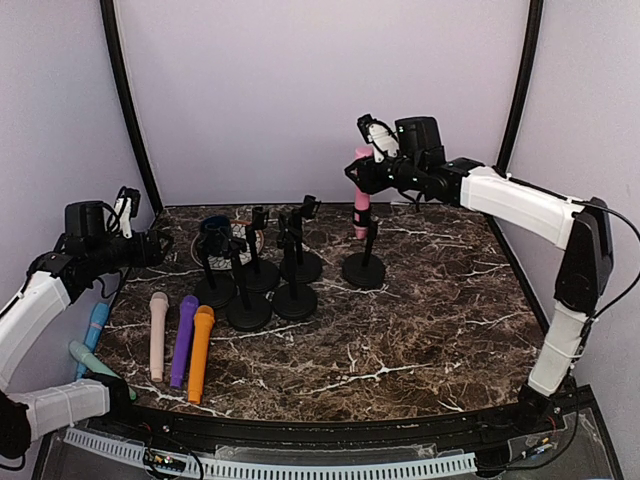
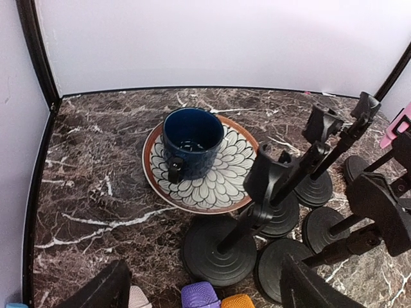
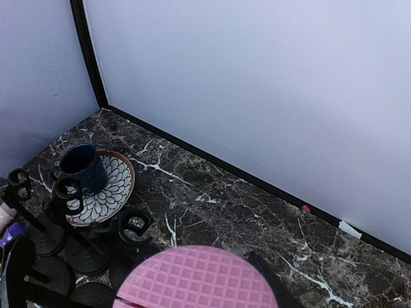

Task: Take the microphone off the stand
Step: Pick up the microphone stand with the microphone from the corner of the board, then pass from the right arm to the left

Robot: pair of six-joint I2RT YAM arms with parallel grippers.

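Right of centre: pink mic upright in its stand

Toward the back of the dark, white-veined marble table [image 1: 430,320], the pink mic [image 1: 361,205] sits upright in a lone stand [image 1: 363,270], with lilac walls behind. The right gripper [image 1: 361,177] reaches in level from the right, its fingers flanking the mic under its head. Whether they pinch it, I cannot tell. The left gripper [image 1: 155,247] hovers at the left edge, spread wide and empty. Five bare stands [image 1: 270,295] cluster beside one cup [image 2: 192,138] on one plate [image 2: 215,189]. Five loose mics [image 1: 183,340] lie front left.
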